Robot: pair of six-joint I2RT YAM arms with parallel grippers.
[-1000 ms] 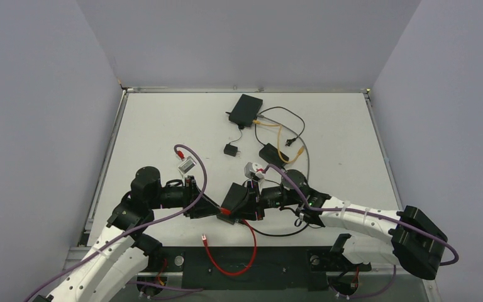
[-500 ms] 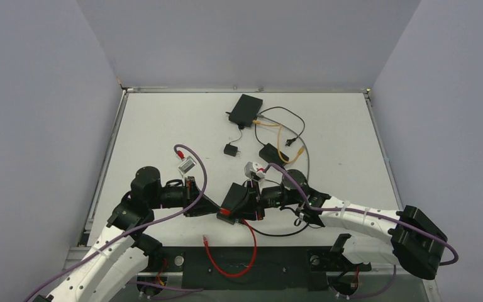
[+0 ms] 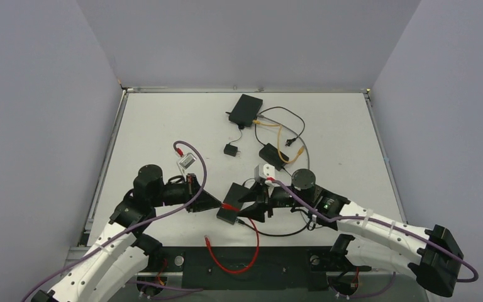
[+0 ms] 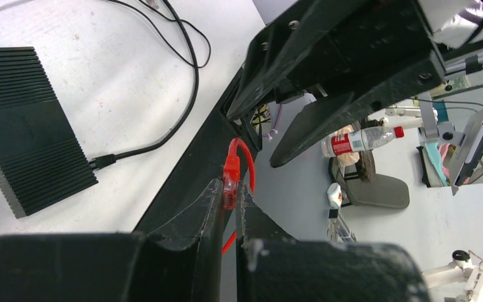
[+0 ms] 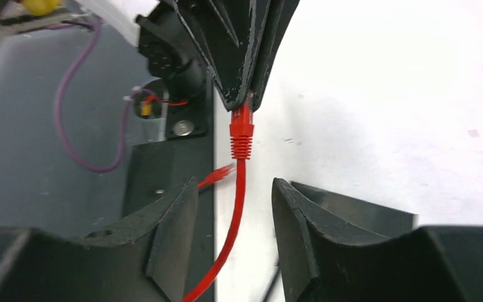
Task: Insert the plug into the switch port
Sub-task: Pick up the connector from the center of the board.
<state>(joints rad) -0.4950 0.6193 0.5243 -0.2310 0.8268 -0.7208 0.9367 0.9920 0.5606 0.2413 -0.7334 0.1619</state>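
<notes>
L gripper [image 4: 229, 189] is pinched tight on the red plug [image 4: 230, 175] by its body, cable [image 3: 252, 242] trailing off the near edge of the table [image 3: 163, 126] — R gripper [image 5: 234, 184] stands part-open w/ nothing in it, the cable merely passing between its fingers. The switch [image 3: 228, 215] lies on the table well below both tips, its port not visible in any view, so the R side prob. needs to brace the box first. Then square the plug to the port, check clip side, push straight w/o twisting — a skewed entry would likely jam or shove the box.
</notes>
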